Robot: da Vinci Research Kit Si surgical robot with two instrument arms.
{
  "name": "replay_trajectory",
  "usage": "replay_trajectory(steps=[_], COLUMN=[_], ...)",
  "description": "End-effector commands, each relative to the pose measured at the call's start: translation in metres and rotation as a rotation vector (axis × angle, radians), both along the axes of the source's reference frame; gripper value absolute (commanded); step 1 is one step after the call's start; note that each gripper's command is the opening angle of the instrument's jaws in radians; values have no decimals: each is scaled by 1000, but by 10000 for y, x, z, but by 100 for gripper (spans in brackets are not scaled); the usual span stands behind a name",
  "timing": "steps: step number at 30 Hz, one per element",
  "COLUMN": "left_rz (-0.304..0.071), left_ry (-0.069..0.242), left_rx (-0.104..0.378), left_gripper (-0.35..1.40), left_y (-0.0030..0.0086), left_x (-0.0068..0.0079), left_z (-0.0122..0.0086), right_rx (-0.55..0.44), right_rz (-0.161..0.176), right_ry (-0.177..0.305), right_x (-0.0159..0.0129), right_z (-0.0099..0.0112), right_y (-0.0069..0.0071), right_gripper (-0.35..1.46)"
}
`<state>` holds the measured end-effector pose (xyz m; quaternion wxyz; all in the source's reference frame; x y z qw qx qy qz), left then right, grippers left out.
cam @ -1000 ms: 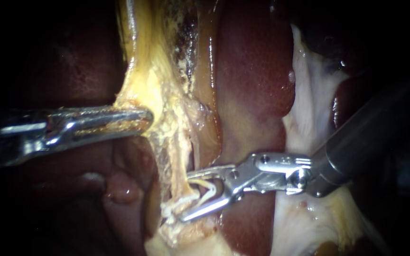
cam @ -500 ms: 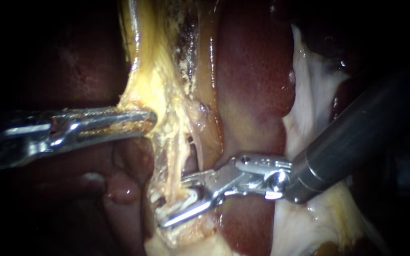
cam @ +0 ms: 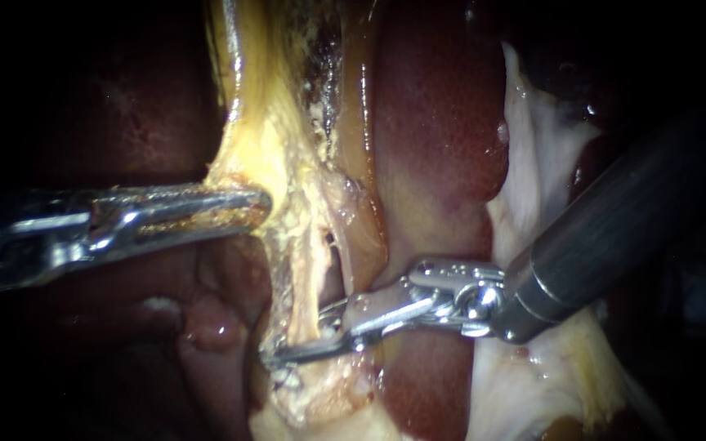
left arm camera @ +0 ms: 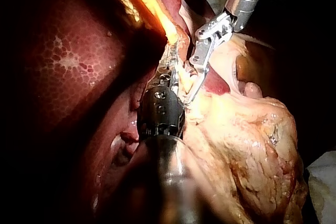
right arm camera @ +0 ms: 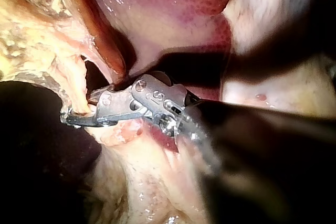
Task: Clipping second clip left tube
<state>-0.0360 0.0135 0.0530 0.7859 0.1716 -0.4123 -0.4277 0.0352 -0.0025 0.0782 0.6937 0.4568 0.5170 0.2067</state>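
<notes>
Dark red, glossy liver [cam: 435, 122] fills the background. A pale whitish membrane [cam: 541, 163] drapes over it beside the right instrument's dark shaft. A ragged band of yellow fatty tissue [cam: 263, 131] runs down the middle of the endoscope view. The left instrument [cam: 261, 204], slim and silver, lies nearly level with its pincer closed on the edge of the yellow fatty tissue. Below that grip the band narrows into the left tube [cam: 302, 298], a thin yellowish strand whose long axis runs top to bottom, leaning slightly. A dark slit [cam: 330, 253] parts it from the tan strip [cam: 361, 237] to its right. The right instrument [cam: 275, 356] reaches across the liver, pointing toward the view's left and a little downward. Its silver pincer is open around the left tube, crossing it almost squarely near its lower end.
</notes>
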Motion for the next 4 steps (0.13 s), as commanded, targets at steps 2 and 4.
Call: replay_trajectory(steps=[2, 4], left_rz=[0, 0], left_ry=[0, 0], left_rx=[0, 0], left_gripper=[-35, -35], left_y=[0, 1], left_x=[0, 0], left_z=[0, 1], right_rx=[0, 0], right_rz=[0, -1], right_ry=[1, 1], right_x=[-1, -2], right_z=[1, 2], right_y=[0, 1], right_gripper=[-35, -35])
